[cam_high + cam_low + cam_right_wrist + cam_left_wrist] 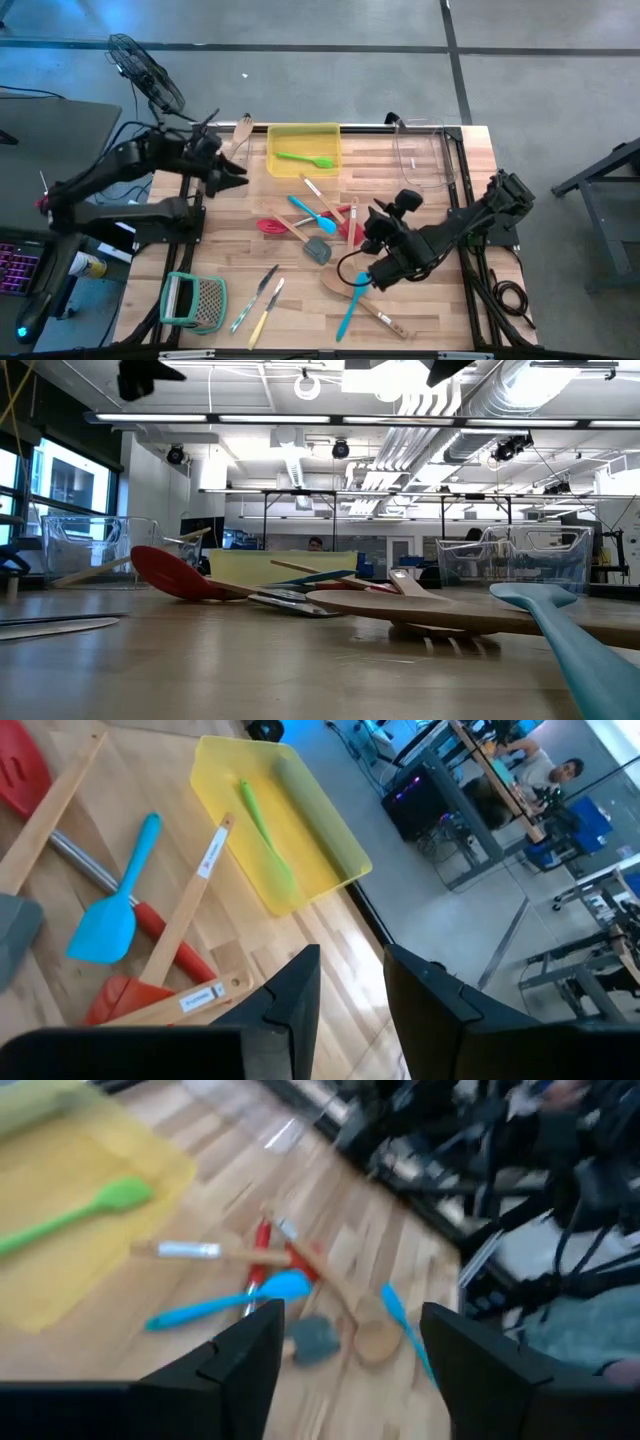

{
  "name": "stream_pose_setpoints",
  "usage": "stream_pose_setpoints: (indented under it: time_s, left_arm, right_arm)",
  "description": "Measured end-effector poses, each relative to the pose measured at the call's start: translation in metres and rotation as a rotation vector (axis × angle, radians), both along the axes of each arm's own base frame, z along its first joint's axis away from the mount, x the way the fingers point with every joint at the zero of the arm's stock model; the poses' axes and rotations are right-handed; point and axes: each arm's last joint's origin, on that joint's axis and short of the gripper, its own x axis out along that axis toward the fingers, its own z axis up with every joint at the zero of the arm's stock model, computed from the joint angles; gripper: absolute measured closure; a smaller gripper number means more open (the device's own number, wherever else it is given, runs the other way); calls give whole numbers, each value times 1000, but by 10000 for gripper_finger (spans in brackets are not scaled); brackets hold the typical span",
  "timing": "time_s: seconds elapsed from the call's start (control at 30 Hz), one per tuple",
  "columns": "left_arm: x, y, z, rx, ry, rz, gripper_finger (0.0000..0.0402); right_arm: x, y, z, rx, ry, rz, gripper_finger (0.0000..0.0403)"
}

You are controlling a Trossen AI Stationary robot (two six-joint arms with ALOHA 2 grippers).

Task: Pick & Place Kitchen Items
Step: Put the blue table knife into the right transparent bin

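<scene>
Hanging over the left half of the worktop, close to the far-left corner: left gripper (350,1315), fingers about half open, nothing between them, aimed across at the heap in the middle. Poised over the right half, just beside that heap: right gripper (352,960), fingers parted only narrowly, also empty.

Lying crossed and overlapped mid-worktop: kitchen items (312,222), among them a blue spatula (112,920), a red spatula (272,227), a grey spatula (318,250) and several pale wooden handles. Resting already in the yellow tray (330,132) at the far edge: one green spatula (305,158). Scattered towards the near edge: two small knives (262,300), a wooden spoon (345,284) under a second blue utensil, and a teal grater (195,300) by the near-left corner. Standing at the far-right corner: a clear bin (420,155), contents not discernible.

Judging by this layout, mostly unsorted, with the next pick probably from the heap.

Likely trouble:
- Pinching two stacked handles at once, given how they cross; lifting one could flip or drag its neighbours.
- Closing on a flat, slim handle from too high and skidding off it, pushing it along the wood instead.
- Descending with the right fingers so nearly closed, so straddling nothing wider than a thin handle.
- Crowding both arms into the same central patch, risking contact between them.
- Releasing a long utensil across the tray's rim, leaving it tipped half out.
</scene>
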Motion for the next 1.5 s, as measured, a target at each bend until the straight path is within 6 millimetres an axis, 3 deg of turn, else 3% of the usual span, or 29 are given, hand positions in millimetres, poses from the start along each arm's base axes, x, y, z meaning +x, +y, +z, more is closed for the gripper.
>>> stream_pose_setpoints:
  time_s: [0.2, 0.47, 0.7, 0.9, 1.2, 1.5]
  left_arm:
    - [7, -31, -1, -165, 181, -125, 199]
    - [40, -77, -22, -360, 453, -244, 212]
    - [64, -112, -48, -494, 723, -172, 213]
    - [85, -138, -80, -488, 941, -55, 213]
    - [105, -170, -119, -408, 1070, 30, 213]
    - [115, -182, -131, -375, 1005, 116, 213]
  right_arm:
    - [1, -2, 0, 12, 5, -10, 298]
    - [6, -1, -2, 74, -16, -9, 298]
    - [15, 1, -4, 183, -30, 2, 298]
    - [20, 5, -5, 270, -33, 32, 298]
    - [22, 11, -6, 363, -37, 55, 298]
    - [21, 16, -5, 374, -50, 72, 298]
